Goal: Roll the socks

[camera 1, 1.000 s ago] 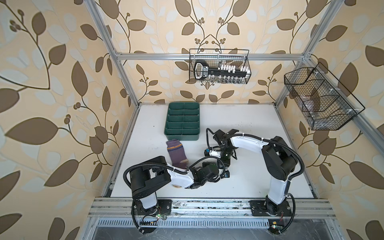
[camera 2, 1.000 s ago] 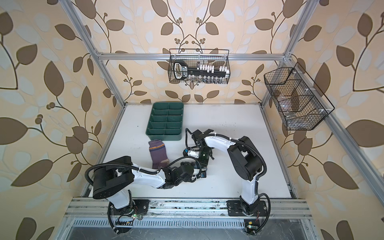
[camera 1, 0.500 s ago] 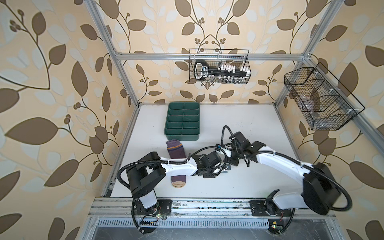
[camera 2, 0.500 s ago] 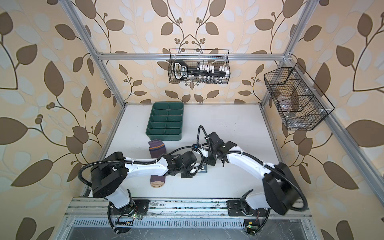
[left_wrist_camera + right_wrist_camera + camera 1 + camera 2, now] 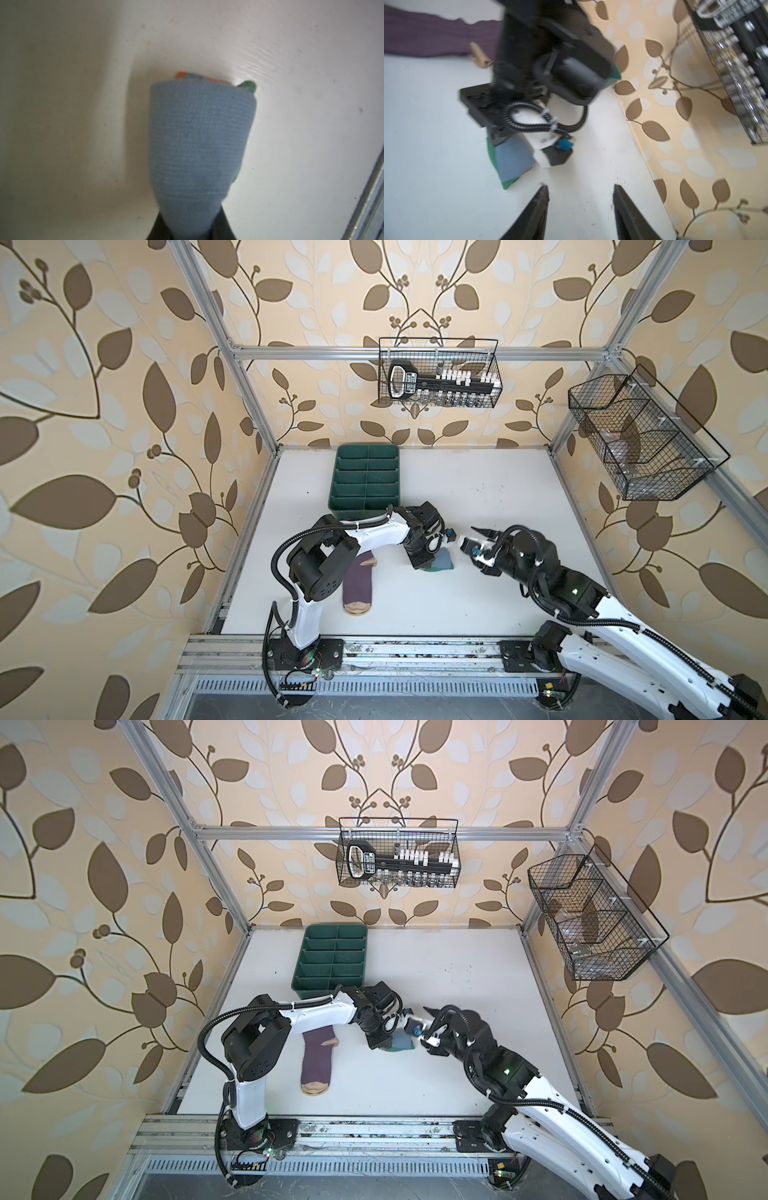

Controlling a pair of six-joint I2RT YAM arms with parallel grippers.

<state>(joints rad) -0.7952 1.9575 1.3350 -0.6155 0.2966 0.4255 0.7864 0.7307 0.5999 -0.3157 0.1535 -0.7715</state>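
While the left gripper (image 5: 422, 565) pinches one end of the grey-blue sock (image 5: 201, 135), that sock appears to rest on the white table (image 5: 519, 489) near its middle, folded into a short, flat bundle; orange cuff and green toe peep from its far end in the left wrist view. The right gripper (image 5: 581, 190) hangs well above and to the right of the bundle, jaws spread, nothing between them. The purple sock (image 5: 358, 583) lies flat and full length on the table, apart from the bundle and partly under the left arm in both top views; no gripper touches it. I judge the first roll not yet finished, so the task stands short of the half; the step in hand looks like holding this sock on the table while the right arm moves to work on it again. The next move, I think, calls for the left jaws to let go without the bundle springing loose; then a low, clean pinch by the right jaws on the same sock to go on working it.
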